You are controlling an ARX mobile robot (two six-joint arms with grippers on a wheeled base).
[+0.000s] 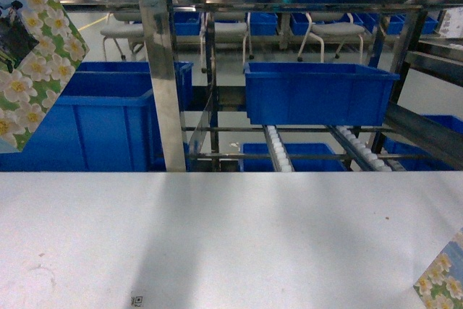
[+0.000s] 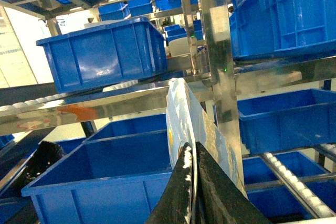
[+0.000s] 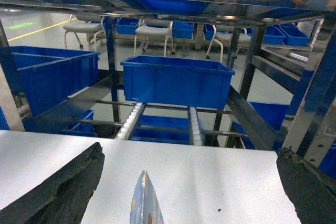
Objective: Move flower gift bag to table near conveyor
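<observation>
Flower gift bag (image 1: 32,63): hanging tilted in the air at the upper left of the head view, above the near edge of the table (image 1: 231,236) and in front of the blue bins — not yet resting on any surface.
Left gripper (image 2: 193,192): its two dark fingers are pressing together on the bag's thin upper edge, seen in the left wrist view, so the load is being carried by this arm.
Second bag corner (image 1: 441,280): a flowered corner is showing at the lower right of the head view; in the right wrist view a thin edge (image 3: 146,203) is standing between the fingers without touching them.
Right gripper (image 3: 189,192): its jaws are standing wide apart, gripping nothing.
Conveyor (image 1: 278,151): roller tracks are running just beyond the table's far edge.
Progress: lift and carry are appearing done — lowering onto the white tabletop and release are remaining.
</observation>
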